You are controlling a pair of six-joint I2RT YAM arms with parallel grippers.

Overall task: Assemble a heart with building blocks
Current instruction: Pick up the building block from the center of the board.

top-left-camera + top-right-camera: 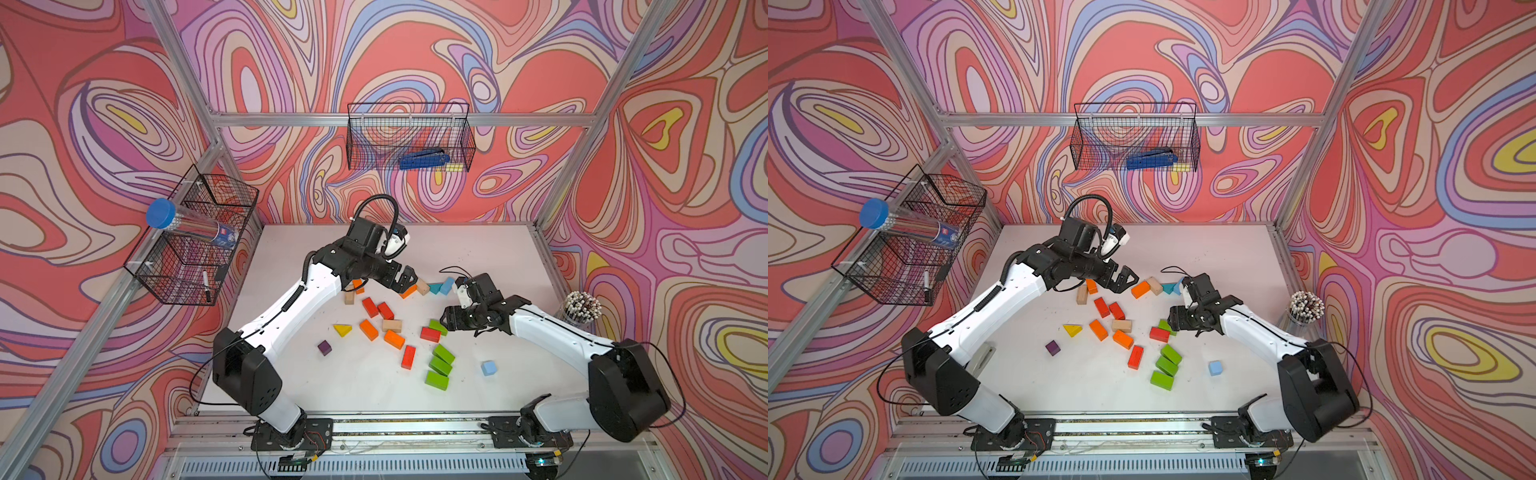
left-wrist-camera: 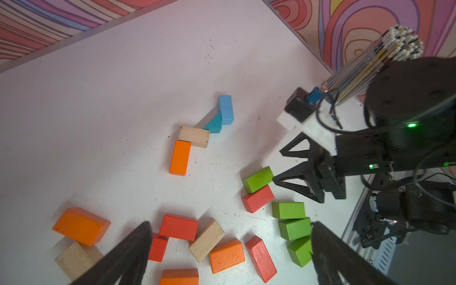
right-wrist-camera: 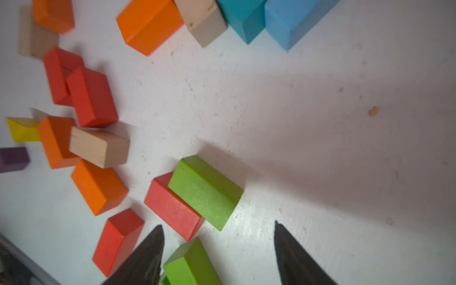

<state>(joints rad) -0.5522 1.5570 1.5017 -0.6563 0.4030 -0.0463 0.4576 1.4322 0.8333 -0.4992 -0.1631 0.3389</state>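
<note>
Four blocks sit in a touching chain toward the far side of the table (image 1: 490, 249): orange brick (image 2: 180, 158), plain wood brick (image 2: 194, 136), teal wedge (image 2: 214, 123), light blue brick (image 2: 226, 109). The left wrist view shows all four in full. A top view puts my left gripper (image 1: 1128, 283) just beside the orange one, jaws spread wide with nothing in them.

Right gripper (image 2: 276, 165) is also parted and empty. The left wrist view has one fingertip (image 2: 280, 179) at the end of a green brick (image 3: 206, 192) lying against a red brick (image 3: 172, 206); I can't tell if it's touching. The right wrist view shows that brick just ahead of the jaws, not between them.

Only the top views catch the lone light blue cube (image 1: 488, 368), well apart from the rest. Purple cube (image 3: 12, 159) and yellow wedge (image 3: 23, 129) show in the right wrist view, not the left.
</note>
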